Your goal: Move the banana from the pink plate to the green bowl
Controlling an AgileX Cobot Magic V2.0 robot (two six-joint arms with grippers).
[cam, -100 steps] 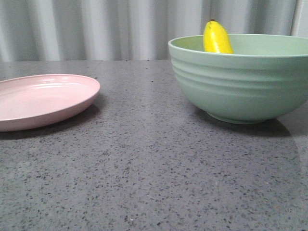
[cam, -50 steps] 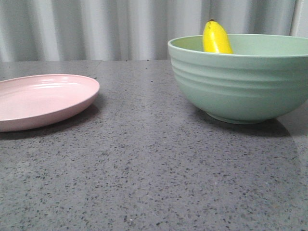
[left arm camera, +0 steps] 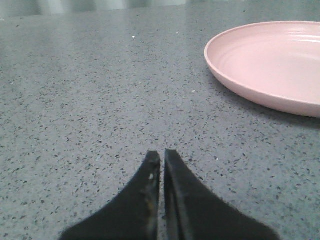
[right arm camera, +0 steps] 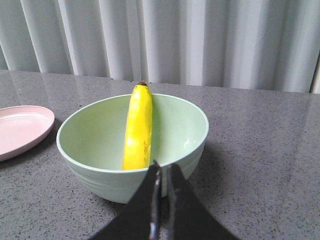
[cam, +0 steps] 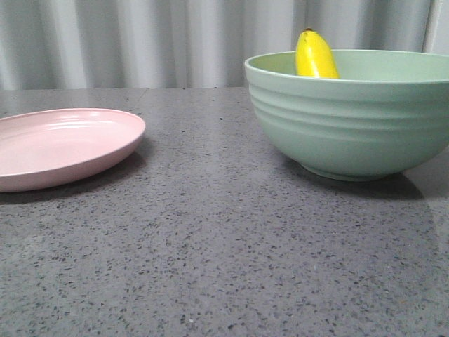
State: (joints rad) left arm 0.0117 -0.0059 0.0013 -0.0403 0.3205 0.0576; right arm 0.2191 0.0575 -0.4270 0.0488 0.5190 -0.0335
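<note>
The yellow banana leans inside the green bowl at the right of the front view, its tip poking above the rim. It also shows in the right wrist view, resting against the far wall of the bowl. The pink plate lies bare at the left, and in the left wrist view. My left gripper is shut and empty over the table beside the plate. My right gripper is shut and empty, held back from the bowl's near side. Neither gripper shows in the front view.
The grey speckled tabletop runs between plate and bowl. A pale pleated curtain hangs behind the table's far edge. The plate's edge also shows in the right wrist view.
</note>
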